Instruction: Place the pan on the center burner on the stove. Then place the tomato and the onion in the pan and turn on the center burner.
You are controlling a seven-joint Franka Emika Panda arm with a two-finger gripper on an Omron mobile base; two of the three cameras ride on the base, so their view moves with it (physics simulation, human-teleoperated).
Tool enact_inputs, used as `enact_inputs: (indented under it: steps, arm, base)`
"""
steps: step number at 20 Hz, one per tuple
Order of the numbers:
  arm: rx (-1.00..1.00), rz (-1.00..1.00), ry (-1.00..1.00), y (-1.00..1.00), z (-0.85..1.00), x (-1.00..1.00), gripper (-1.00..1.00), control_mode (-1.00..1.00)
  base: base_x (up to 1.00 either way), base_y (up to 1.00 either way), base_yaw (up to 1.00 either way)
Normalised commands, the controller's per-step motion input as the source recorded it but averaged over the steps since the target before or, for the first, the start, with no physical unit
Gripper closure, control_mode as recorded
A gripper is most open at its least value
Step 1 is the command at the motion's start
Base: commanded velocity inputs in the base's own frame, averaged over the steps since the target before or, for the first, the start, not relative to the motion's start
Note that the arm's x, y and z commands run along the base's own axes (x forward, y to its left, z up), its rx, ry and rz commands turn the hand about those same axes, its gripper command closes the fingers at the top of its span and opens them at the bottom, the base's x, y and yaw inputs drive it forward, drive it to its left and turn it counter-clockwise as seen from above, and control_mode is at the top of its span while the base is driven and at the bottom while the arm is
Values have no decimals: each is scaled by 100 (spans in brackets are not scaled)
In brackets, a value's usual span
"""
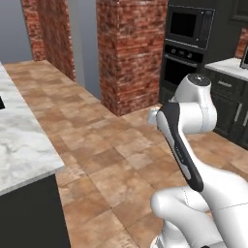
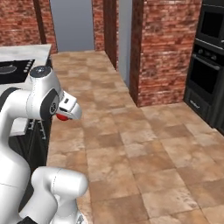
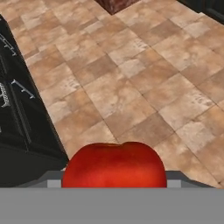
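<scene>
Tomato (image 3: 114,164), small glossy bright red ball, sits right at the gripper: in the hand view it bulges up at the bottom centre, close to the lens, w/ brown tiled floor spread out behind it. From the right base view I see a sliver of the same red (image 2: 62,117) tucked under the white hand, beside the arm's dark joint. Gripper (image 2: 65,114) is clamped on the tomato, jaws standing wide around it; fingertips themselves are hidden by the fruit, so I can't tell exactly where the pads touch.

Tomato is carried in the air over the floor, off the counter. Flat black glass cooktop (image 2: 15,70) w/ grey ring outlines and small silver knobs lies at the far left edge of the right base view, set in a pale marble countertop (image 2: 26,52), behind and left of the hand, well apart from the tomato.

Left base view: white arm w/ dark joints folds up at lower right; marble counter corner (image 1: 24,145) at left; brick pillar (image 1: 131,48) and black built-in oven (image 1: 186,43) beyond.

Dark cabinet drawers w/ silver handles (image 3: 17,87) run along the left of the hand view.
</scene>
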Motion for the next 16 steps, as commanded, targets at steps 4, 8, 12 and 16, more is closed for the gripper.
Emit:
enact_inputs:
  steps: [4,8,12,16]
  arm:
    - [0,0,0,0,0,0,100,100]
    - [0,0,0,0,0,0,100,100]
    - [0,0,0,0,0,0,100,100]
    - [0,0,0,0,0,0,100,100]
  base:
    - [56,-23,30]
    - [64,-23,30]
    - [66,-26,29]
    - [63,-26,29]
